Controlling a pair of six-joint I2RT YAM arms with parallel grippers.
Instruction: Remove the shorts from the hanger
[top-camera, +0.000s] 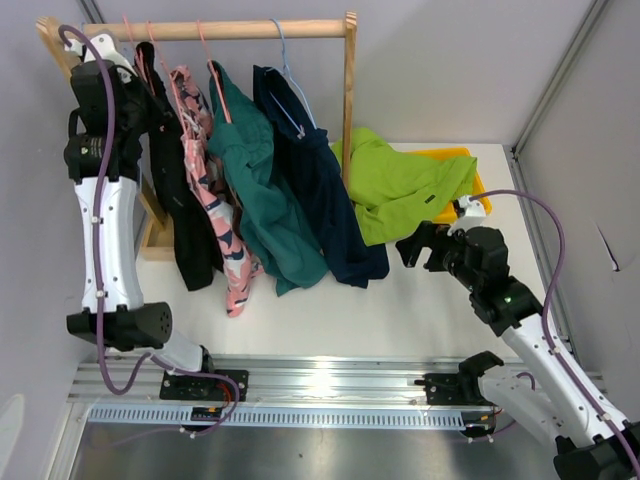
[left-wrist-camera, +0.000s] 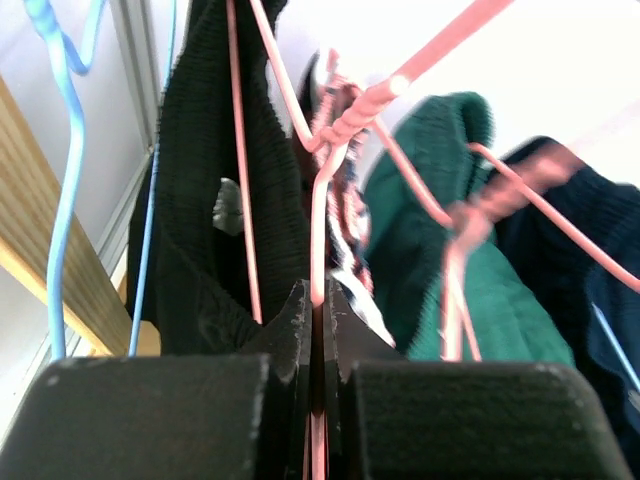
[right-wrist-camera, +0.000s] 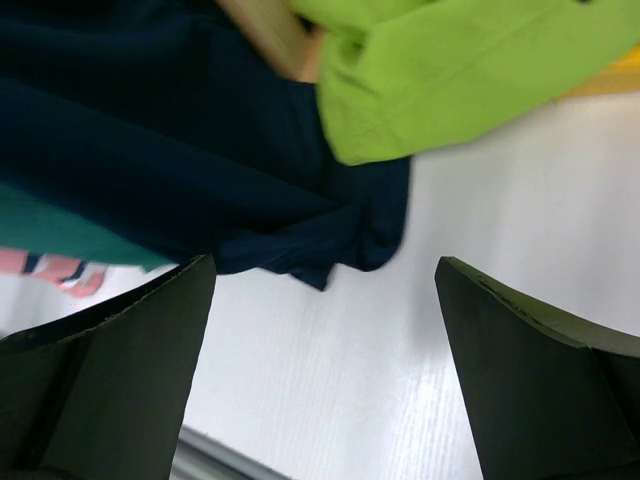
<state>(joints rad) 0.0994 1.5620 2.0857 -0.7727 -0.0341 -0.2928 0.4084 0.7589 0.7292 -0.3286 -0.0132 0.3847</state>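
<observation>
Several garments hang on a wooden rack: black shorts, pink patterned shorts, a teal pair and a navy pair. My left gripper is up by the rail, shut on the wire of a pink hanger; the patterned cloth hangs just behind it. My right gripper is open and empty well above the table, right of the navy hem, its jaws wide apart.
Lime green shorts lie heaped on a yellow tray at the back right and show in the right wrist view. A blue hanger hangs beside the black cloth. Grey walls stand left and right.
</observation>
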